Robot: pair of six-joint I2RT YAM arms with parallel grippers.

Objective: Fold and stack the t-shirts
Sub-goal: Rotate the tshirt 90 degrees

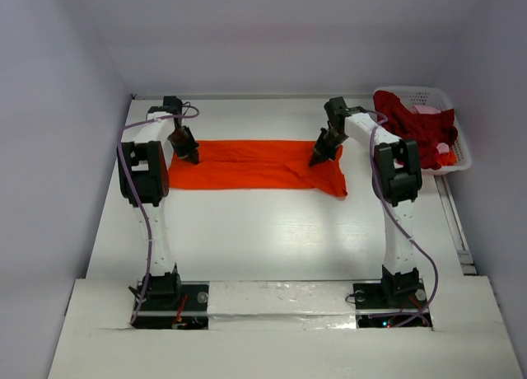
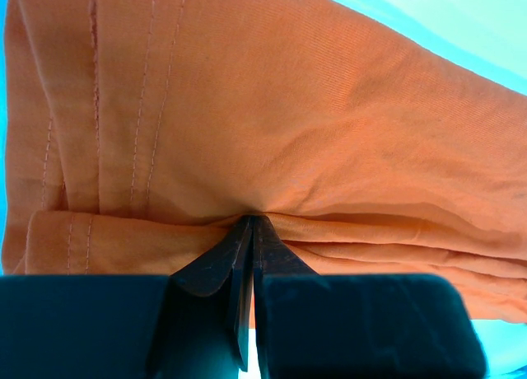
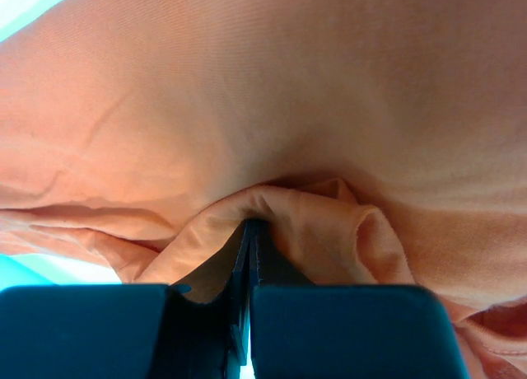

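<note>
**Orange-red t-shirt (image 1: 255, 165) pinched at both ends**

The orange-red t-shirt is seen stretched as a long flat band on the white table (image 1: 263, 239), to the left of the white lattice basket (image 1: 463, 152) and apart from it. The left gripper (image 1: 191, 155) is planted on the band's far edge at the end farthest from the basket. In the left wrist view its jaws are pressed together, with creases of cloth drawn into the tips. The right gripper (image 1: 317, 158) is set on the far edge near the end closest to the basket. It too is clenched, and a bunched fold of cloth is wrapped over its tips. Inside the basket, the dark crimson t-shirt (image 1: 416, 125) is heaped, with pink cloth (image 1: 428, 109) showing at its far side.
</note>
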